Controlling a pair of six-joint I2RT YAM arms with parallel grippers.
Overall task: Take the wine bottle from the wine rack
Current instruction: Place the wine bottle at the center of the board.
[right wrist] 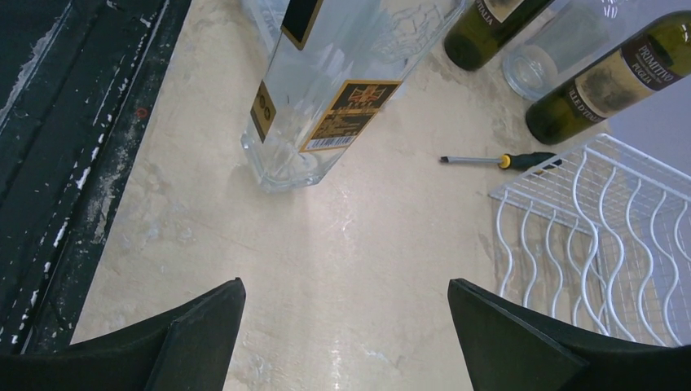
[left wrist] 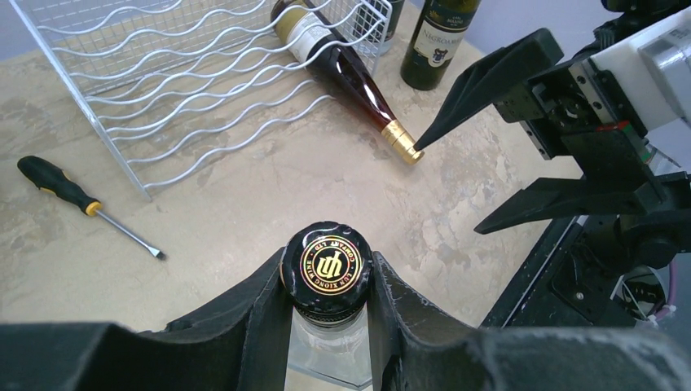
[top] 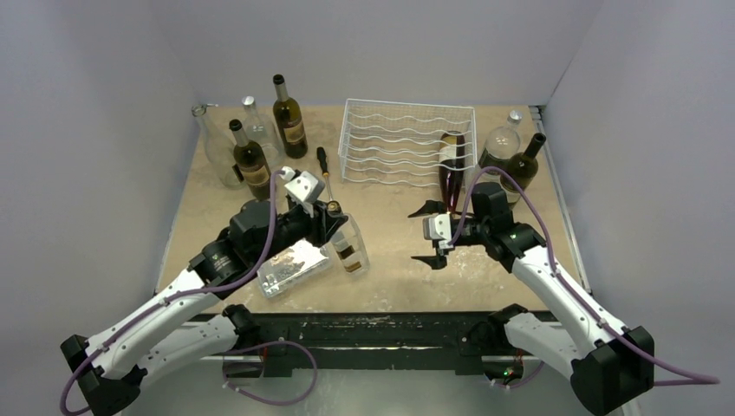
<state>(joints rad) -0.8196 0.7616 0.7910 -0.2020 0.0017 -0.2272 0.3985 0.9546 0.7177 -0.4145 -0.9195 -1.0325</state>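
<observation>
The white wire wine rack [top: 394, 143] stands at the back middle of the table. A dark red wine bottle [top: 451, 169] lies in its right end, its gold-capped neck [left wrist: 402, 140] sticking out over the near edge. My right gripper [top: 431, 234] is open and empty just in front of that neck, both fingertips clear of the cap. In the right wrist view the right gripper [right wrist: 342, 285] hangs over bare table; the wine bottle is out of that view. My left gripper [left wrist: 327, 277] is shut on the black cap of an upright clear square bottle [top: 348, 247].
A screwdriver [top: 324, 169] lies left of the rack. Dark and clear bottles [top: 251, 160] stand at the back left, and two more [top: 524, 165] at the back right. A clear plastic box [top: 293, 267] lies by the left arm. Walls enclose the table.
</observation>
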